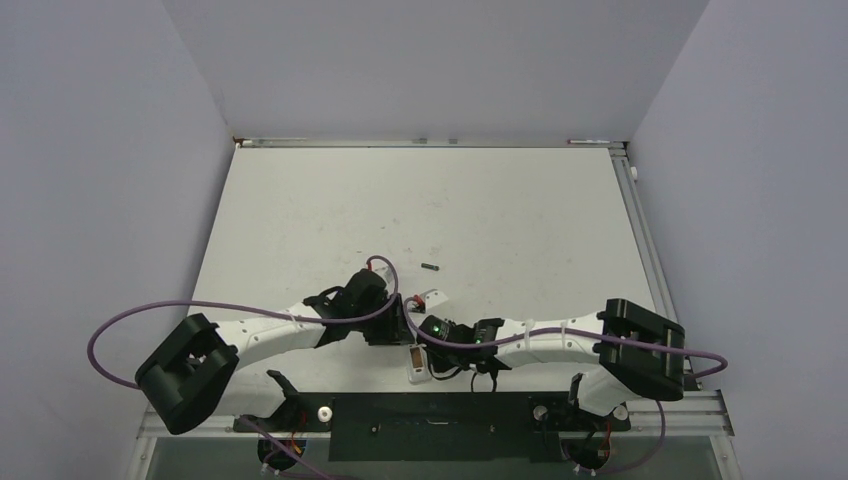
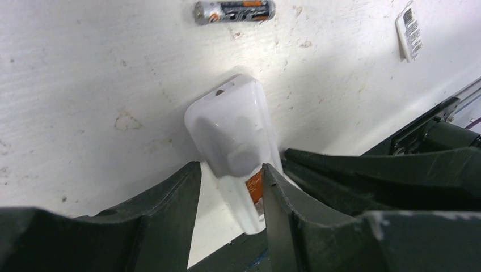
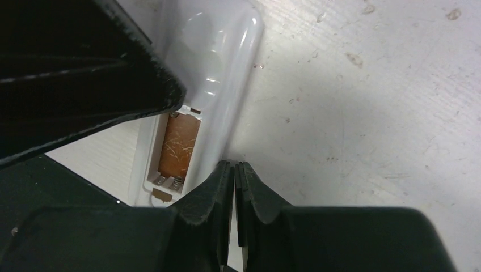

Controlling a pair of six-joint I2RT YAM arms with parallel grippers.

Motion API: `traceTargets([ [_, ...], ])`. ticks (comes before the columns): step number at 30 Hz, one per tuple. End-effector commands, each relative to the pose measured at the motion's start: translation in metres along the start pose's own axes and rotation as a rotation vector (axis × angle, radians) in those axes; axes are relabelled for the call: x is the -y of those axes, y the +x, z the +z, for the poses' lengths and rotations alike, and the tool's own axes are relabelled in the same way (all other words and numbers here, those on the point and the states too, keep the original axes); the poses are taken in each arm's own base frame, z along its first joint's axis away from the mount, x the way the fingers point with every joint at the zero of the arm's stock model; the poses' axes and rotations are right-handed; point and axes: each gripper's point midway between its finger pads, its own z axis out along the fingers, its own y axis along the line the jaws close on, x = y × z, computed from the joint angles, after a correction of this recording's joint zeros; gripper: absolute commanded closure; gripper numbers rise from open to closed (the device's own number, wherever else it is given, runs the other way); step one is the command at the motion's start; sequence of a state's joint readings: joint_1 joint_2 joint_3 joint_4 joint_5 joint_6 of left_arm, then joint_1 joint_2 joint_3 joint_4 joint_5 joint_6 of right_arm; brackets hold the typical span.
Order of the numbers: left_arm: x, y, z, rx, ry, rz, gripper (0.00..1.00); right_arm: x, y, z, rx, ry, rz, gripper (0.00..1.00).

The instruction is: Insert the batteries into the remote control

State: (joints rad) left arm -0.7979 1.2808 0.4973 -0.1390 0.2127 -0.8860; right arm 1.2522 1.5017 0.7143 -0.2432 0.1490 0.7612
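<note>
One remote control (image 2: pixel 232 130), one loose battery (image 2: pixel 234 11), one small white labelled piece (image 2: pixel 409 31)

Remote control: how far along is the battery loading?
Done: the slim white plastic remote control lies back-up, its brownish recess uncovered, seemingly empty. In hand: the left gripper straddles it, jaws apart; the shut right gripper touches its edge. Left: a small dark cylindrical battery lies loose on the table; I see no second.

We find no legible text: the battery (image 2: pixel 234 11) carries blurred orange-and-grey print, and the white sticker (image 2: pixel 409 31) shows dark barcode-like marks too small to read.
</note>
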Motion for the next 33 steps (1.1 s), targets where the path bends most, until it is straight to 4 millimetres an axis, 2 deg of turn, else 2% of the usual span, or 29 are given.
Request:
traceTargets([
  [1,0.026,-0.020,0.000,0.034,0.054,0.061,0.62,-0.005,0.006,-0.005,0.001,-0.010,0.009,0.91],
  [4,0.032,-0.021,0.003,0.020,0.070,0.076,0.65,-0.008,0.008,-0.005,-0.003,-0.008,0.004,0.91],
  [14,0.053,-0.014,0.016,-0.028,0.141,0.102,0.66,-0.025,0.017,-0.005,-0.012,-0.041,0.007,0.91],
  [22,0.074,-0.006,0.024,-0.059,0.212,0.139,0.67,-0.039,0.012,-0.006,0.005,-0.051,0.007,0.91],
  [27,0.081,-0.006,0.026,-0.067,0.223,0.155,0.67,-0.038,0.009,-0.005,0.019,-0.036,0.015,0.91],
  [33,0.085,-0.016,0.018,-0.039,0.190,0.191,0.64,-0.035,0.002,-0.003,0.046,-0.009,0.032,0.91],
])
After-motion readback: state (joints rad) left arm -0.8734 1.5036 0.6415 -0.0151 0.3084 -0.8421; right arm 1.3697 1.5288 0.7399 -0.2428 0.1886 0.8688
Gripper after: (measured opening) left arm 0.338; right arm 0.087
